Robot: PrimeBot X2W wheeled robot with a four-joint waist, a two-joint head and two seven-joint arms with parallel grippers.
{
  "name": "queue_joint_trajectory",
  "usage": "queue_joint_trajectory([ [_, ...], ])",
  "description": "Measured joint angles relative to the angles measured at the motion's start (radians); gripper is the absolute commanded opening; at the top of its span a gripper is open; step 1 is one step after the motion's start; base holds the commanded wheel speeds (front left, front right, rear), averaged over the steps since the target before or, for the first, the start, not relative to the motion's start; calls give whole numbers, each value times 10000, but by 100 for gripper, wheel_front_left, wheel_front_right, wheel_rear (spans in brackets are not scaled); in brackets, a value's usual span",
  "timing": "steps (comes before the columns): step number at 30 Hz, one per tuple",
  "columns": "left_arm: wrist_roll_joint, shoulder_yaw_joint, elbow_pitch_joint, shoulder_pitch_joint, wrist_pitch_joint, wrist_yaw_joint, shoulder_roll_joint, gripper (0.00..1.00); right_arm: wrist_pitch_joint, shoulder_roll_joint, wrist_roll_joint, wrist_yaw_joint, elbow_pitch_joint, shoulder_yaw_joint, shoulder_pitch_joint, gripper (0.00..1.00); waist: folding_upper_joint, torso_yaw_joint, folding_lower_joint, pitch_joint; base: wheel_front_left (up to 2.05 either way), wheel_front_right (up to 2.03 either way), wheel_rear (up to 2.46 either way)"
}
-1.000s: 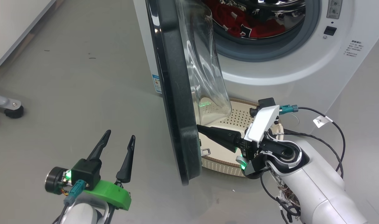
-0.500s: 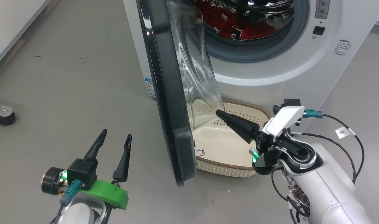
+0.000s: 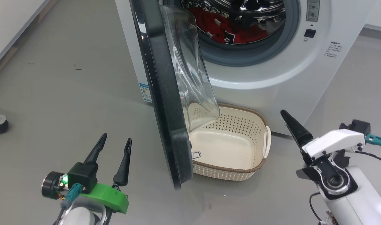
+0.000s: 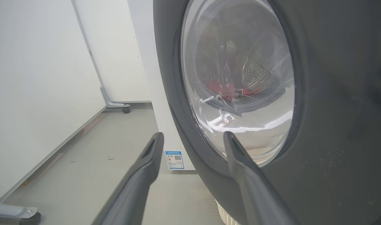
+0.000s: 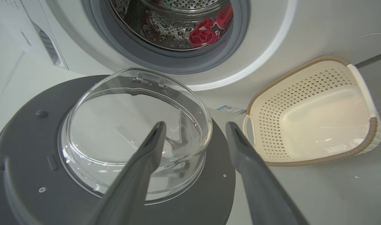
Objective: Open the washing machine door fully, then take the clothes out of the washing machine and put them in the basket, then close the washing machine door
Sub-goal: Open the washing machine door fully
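1. The head view was aimed down over the washing machine door [image 3: 165, 103] and basket [image 3: 221, 147].
2. The door's outer face was seen closely from the left wrist.
3. Its inner face and the basket were seen from the right wrist.

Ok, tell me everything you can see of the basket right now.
The basket is a cream plastic rounded rectangle with perforated walls, a solid bottom, a brown woven-look rim and white side handles. It is empty and stands upright on the grey floor, just in front of the washing machine, below its drum. The open washing machine door overlaps its left end in the head view; whether they touch cannot be told.
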Motion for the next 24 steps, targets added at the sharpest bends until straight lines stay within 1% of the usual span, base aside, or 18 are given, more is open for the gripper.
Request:
queue_joint_trajectory([
  [3,0,6,4,6,0,8,2,100,-855,-228,-871,0,178,58,438,100,0,-31,0,-60,0,0,0],
  [6,0,84,4,43,0,13,2,100,-1756,-520,-2067,-19,403,270,764,100,0,-68,0,-100,0,0,0],
  [9,2,90,8,104,0,27,0,100,-2702,-803,-3076,-410,495,334,978,100,0,-123,0,-145,0,0,0],
  [12,0,119,21,150,0,90,6,100,-3670,-1266,-4433,-947,556,489,1059,100,0,-179,0,-170,0,0,0],
  [15,0,136,46,161,0,96,6,100,-4625,-1659,-5484,-1540,552,541,1149,100,0,-212,0,-184,0,0,0],
  [16,0,144,56,165,0,96,6,100,-4784,-1778,-5894,-1751,541,598,1153,100,0,-223,0,-189,0,0,0],
  [19,0,171,73,176,0,96,6,100,-4600,-2084,-7003,-2328,360,646,1155,100,0,-259,0,-206,0,0,0],
  [22,0,178,90,180,0,98,6,100,-4445,-2265,-7908,-2481,44,617,1166,100,1,-293,0,-226,0,0,0],
  [24,0,228,98,190,0,121,4,100,-4343,-2251,-8496,-2483,-267,407,1221,100,0,-319,0,-254,0,0,0],
])
